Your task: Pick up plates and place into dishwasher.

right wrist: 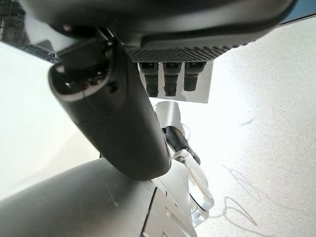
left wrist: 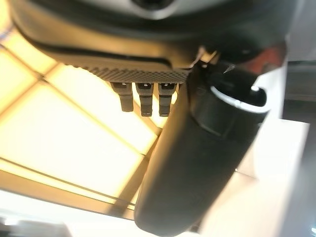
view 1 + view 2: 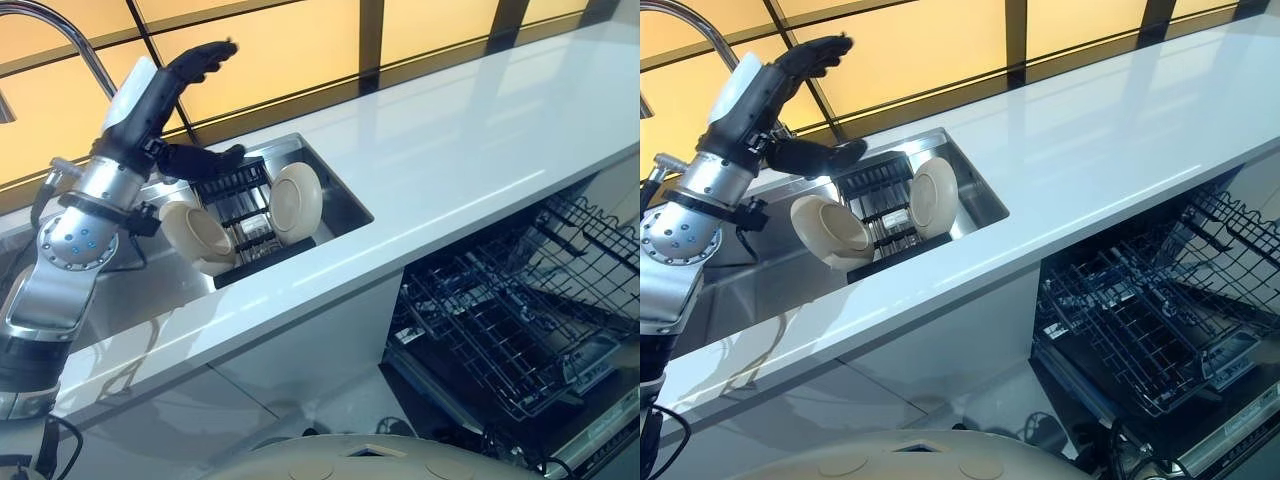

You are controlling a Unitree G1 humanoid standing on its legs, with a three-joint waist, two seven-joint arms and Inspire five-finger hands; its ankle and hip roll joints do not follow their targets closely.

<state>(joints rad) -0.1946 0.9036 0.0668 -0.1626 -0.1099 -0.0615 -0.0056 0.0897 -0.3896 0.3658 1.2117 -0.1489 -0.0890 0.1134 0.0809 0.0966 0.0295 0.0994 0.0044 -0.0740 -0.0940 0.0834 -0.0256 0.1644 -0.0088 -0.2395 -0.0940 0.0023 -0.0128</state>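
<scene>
The left robot hand hovered above the steel sink, fingers spread and empty. Two cream round plates stood upright in the sink's black rack. The right robot hand showed relaxed, empty fingers, and the dark wire dishwasher basket stood pulled out below the white desk.

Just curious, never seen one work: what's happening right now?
Left hand open, raised above sink. Two plates standing in sink rack, untouched. Dishwasher rack pulled out, nothing blocking.
</scene>
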